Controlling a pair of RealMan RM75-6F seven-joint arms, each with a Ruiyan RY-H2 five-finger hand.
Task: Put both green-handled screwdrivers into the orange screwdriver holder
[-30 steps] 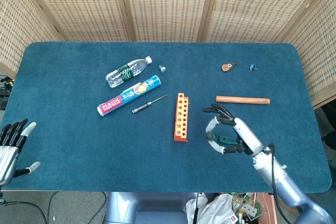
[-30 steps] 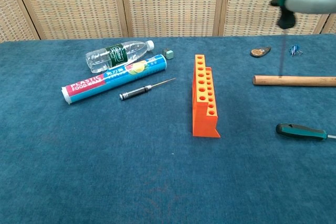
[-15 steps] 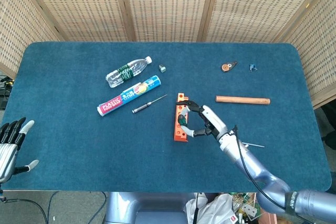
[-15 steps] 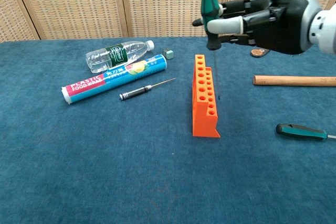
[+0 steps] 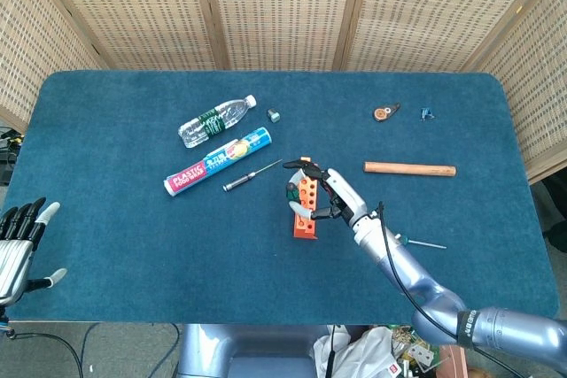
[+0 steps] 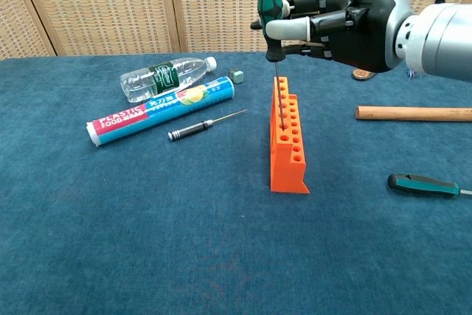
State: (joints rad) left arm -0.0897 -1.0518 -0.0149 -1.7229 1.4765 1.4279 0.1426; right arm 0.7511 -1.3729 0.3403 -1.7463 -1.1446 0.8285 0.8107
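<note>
My right hand [image 6: 346, 23] [image 5: 321, 196] holds a green-handled screwdriver [image 6: 268, 16] upright over the orange screwdriver holder [image 6: 288, 138] [image 5: 305, 210]. Its thin shaft points down at the holder's upper row of holes; whether the tip is inside a hole I cannot tell. The second green-handled screwdriver [image 6: 424, 184] [image 5: 416, 243] lies flat on the cloth to the right of the holder. My left hand [image 5: 19, 245] hangs open at the table's front left edge, away from everything.
A black screwdriver [image 6: 205, 125], a plastic wrap box [image 6: 161, 111] and a water bottle [image 6: 166, 77] lie left of the holder. A wooden rod [image 6: 413, 113] lies to the right. A small green cube [image 6: 236, 74], a brown tag [image 5: 384, 112] and a blue clip [image 5: 428, 114] sit farther back.
My right hand has carried the green-handled screwdriver leftward from the table's right side to above the orange holder and lowered it slightly. The left hand has barely shifted.
</note>
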